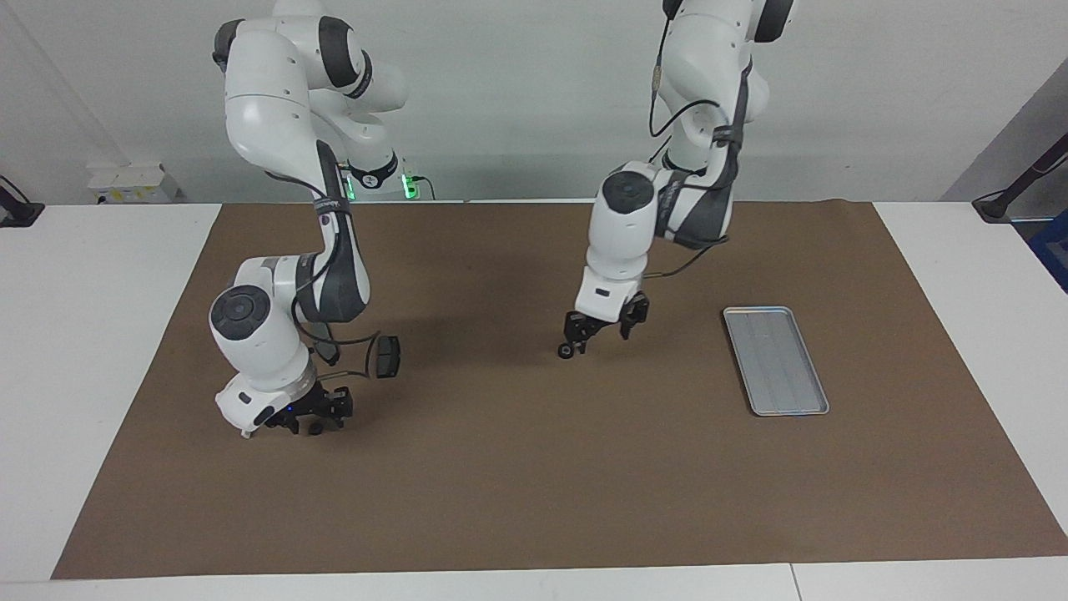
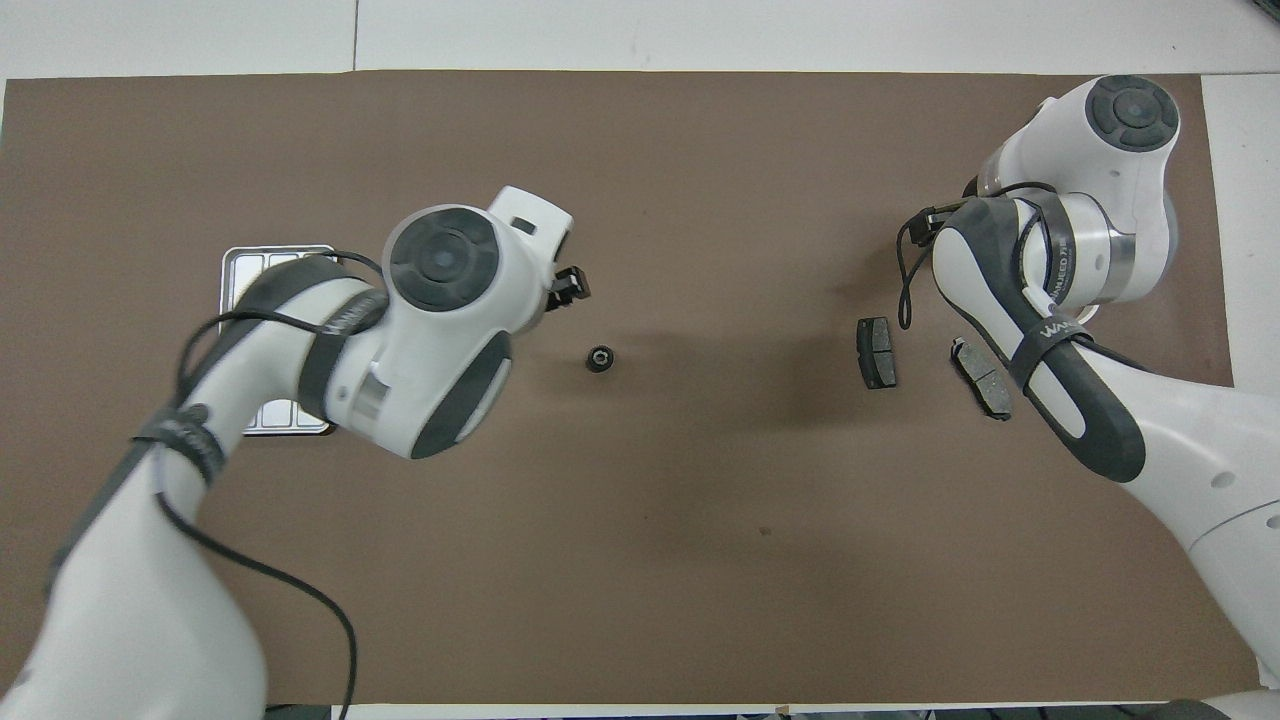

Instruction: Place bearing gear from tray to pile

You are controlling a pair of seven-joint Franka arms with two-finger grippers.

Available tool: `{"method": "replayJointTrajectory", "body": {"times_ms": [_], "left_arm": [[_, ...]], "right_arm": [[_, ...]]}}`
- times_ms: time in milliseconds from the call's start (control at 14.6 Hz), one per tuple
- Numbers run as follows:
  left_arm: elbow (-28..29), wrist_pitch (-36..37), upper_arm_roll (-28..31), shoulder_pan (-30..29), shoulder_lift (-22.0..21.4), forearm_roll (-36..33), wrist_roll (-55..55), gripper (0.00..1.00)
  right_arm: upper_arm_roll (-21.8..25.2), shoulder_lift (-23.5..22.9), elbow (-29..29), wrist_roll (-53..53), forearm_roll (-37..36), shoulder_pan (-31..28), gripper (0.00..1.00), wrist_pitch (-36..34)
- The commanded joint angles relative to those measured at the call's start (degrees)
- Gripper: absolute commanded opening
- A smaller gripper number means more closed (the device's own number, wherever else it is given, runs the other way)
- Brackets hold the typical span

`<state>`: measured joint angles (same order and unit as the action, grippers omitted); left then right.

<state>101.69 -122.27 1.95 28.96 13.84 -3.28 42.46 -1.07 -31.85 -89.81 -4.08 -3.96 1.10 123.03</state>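
Observation:
A small black round bearing gear (image 1: pixel 566 351) (image 2: pixel 600 358) lies on the brown mat mid-table, apart from the pile. My left gripper (image 1: pixel 605 328) (image 2: pixel 566 287) hangs open well above the mat beside the gear, toward the tray, holding nothing. The silver ribbed tray (image 1: pixel 776 359) (image 2: pixel 262 262) sits toward the left arm's end, partly covered by the left arm in the overhead view. Two dark brake-pad pieces (image 1: pixel 388 356) (image 2: pixel 877 352) (image 2: pixel 982 378) of the pile lie toward the right arm's end. My right gripper (image 1: pixel 309 415) is low over the mat by the pile, open, with a small dark round part (image 1: pixel 316 427) on the mat beneath it.
The brown mat (image 1: pixel 534 501) covers most of the white table (image 1: pixel 83 334). The right arm's wrist hides its gripper in the overhead view, and its cable loops close to the pads.

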Motion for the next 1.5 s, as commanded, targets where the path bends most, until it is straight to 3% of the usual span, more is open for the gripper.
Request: {"method": "replayJointTrajectory", "body": {"times_ms": [0, 205, 342, 479, 684, 889, 1231, 1436], "left_arm": [[1.3, 6.3, -0.5, -10.5, -10.4, -1.2, -11.7, 1.0], [0.0, 5.4, -0.3, -22.8, -13.5, -0.9, -28.1, 1.0], [-3.6, 9.0, -0.4, -26.9, -13.7, -0.2, -31.0, 1.0], [-6.1, 17.8, 0.0, -27.7, -14.3, -0.2, -35.7, 1.0], [-4.3, 25.9, -0.5, -28.3, -16.5, -0.2, -39.1, 1.0], [-1.4, 25.7, -0.8, -27.3, -18.1, -0.1, -38.5, 1.0], [-4.7, 30.0, -1.3, -27.7, -16.0, 1.1, -38.9, 1.0], [-10.8, 35.3, -1.4, -26.8, -13.9, 2.8, -38.9, 1.0]], "right_arm": [[-0.4, 5.5, 1.0, 7.4, 1.0, 4.2, 1.0, -9.0], [-0.5, 6.4, 5.8, 31.7, 1.5, 14.1, 1.0, -17.9], [-0.9, 7.0, 5.0, 47.5, 1.6, 20.0, 1.0, -16.7], [-2.1, 7.2, 4.5, 57.3, 3.6, 22.7, 1.0, -14.7], [-2.1, 6.7, 0.5, 65.5, 4.0, 28.1, 1.0, -7.2], [-1.9, 2.8, -0.1, 72.1, 0.6, 33.0, 1.0, -1.9], [-2.0, -2.2, -0.2, 77.8, -2.1, 34.6, 1.0, 4.1], [-2.1, -2.7, -1.9, 78.1, -2.2, 35.2, 1.0, 5.4]]}}
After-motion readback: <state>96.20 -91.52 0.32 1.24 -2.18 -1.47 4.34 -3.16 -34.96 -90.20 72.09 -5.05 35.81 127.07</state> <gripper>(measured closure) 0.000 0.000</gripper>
